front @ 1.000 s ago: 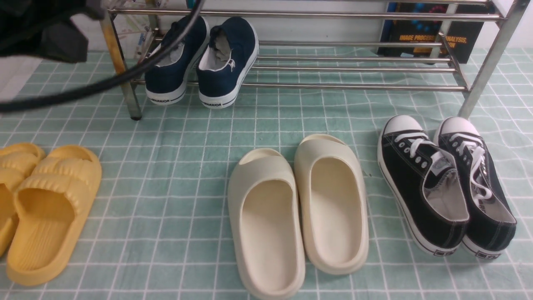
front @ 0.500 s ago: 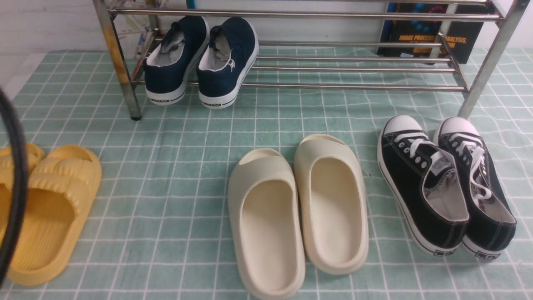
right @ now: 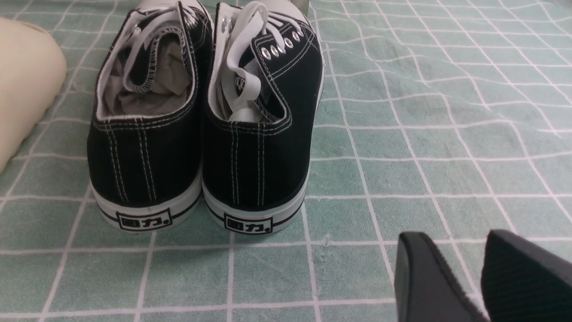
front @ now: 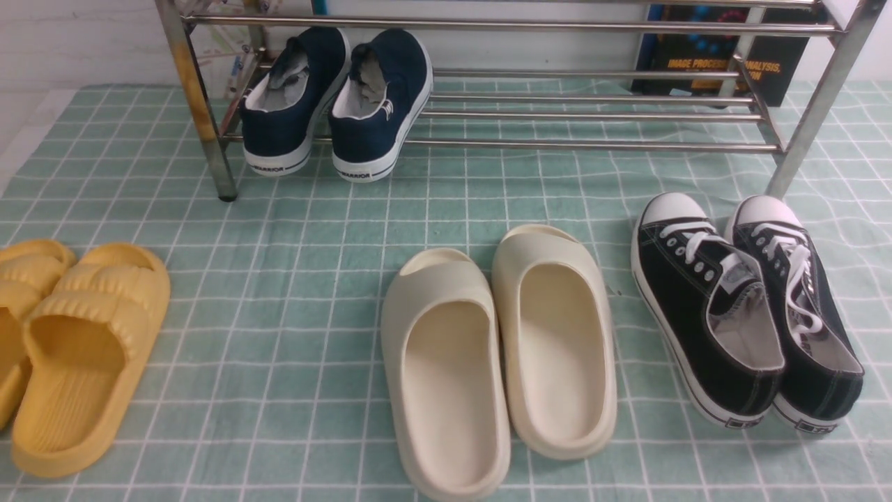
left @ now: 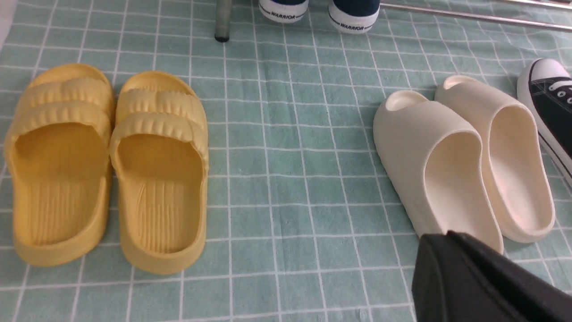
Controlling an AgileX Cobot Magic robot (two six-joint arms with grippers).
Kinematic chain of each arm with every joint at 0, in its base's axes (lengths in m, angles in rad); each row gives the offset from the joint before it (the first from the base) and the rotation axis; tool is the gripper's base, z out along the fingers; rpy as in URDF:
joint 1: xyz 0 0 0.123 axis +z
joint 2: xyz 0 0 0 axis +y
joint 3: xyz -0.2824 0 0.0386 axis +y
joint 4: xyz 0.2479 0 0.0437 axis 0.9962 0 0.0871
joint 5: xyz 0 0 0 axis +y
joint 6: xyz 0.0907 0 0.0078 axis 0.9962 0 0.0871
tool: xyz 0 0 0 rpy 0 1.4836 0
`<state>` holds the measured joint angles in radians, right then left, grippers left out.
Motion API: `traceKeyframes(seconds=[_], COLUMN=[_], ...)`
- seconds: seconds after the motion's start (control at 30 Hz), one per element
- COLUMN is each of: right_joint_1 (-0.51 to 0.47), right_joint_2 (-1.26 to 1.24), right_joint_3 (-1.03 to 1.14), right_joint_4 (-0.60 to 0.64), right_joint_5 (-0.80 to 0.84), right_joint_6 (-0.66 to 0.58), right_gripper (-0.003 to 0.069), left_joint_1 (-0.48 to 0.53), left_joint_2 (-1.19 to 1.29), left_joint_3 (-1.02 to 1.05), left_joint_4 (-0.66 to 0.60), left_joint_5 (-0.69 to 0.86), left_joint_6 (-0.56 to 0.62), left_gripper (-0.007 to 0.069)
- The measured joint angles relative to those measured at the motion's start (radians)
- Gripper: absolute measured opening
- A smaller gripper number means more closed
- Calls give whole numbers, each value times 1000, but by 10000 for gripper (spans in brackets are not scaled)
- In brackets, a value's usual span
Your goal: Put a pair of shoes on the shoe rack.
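The two navy-blue shoes stand side by side on the bottom bars at the left end of the steel shoe rack, heels toward me. Their white "WARRIOR" heels show at the edge of the left wrist view, beside a rack leg. Neither gripper shows in the front view. My left gripper hangs over the green cloth near the cream slides, its black fingers pressed together and empty. My right gripper is open and empty, just behind the heels of the black sneakers.
Cream foam slides lie in the middle of the green checked cloth. Black lace-up sneakers lie at the right and yellow slides at the left. A dark book leans behind the rack.
My left arm and its black cable have drawn back from the rack's left end and left the front view. The shoes have not moved.
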<state>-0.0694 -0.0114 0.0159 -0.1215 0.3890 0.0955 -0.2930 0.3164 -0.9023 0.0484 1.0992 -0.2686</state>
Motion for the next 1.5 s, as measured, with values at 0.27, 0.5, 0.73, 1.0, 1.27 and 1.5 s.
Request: traceKeyframes(seconds=[0.27, 0.5, 0.73, 1.0, 1.27, 1.5], right_joint_1=[0, 0, 0, 0, 0, 0], right_joint_2=[0, 0, 0, 0, 0, 0], right_joint_3=[0, 0, 0, 0, 0, 0], right_joint_4=[0, 0, 0, 0, 0, 0], right_joint_5=[0, 0, 0, 0, 0, 0], right_joint_6=[0, 0, 0, 0, 0, 0], right_gripper=[239, 239, 239, 239, 239, 239], left_joint_1=[154, 339, 328, 301, 301, 301], left_joint_2=[-255, -328, -328, -328, -328, -328], left_joint_3=[414, 738, 889, 931, 932, 932], left_joint_4=[-48, -86, -13, -9, -9, -48], left_joint_5=[-526, -817, -871, -848, -809, -797], left_joint_6=[5, 8, 6, 5, 5, 5], left_gripper=[-13, -13, -13, -13, -13, -13])
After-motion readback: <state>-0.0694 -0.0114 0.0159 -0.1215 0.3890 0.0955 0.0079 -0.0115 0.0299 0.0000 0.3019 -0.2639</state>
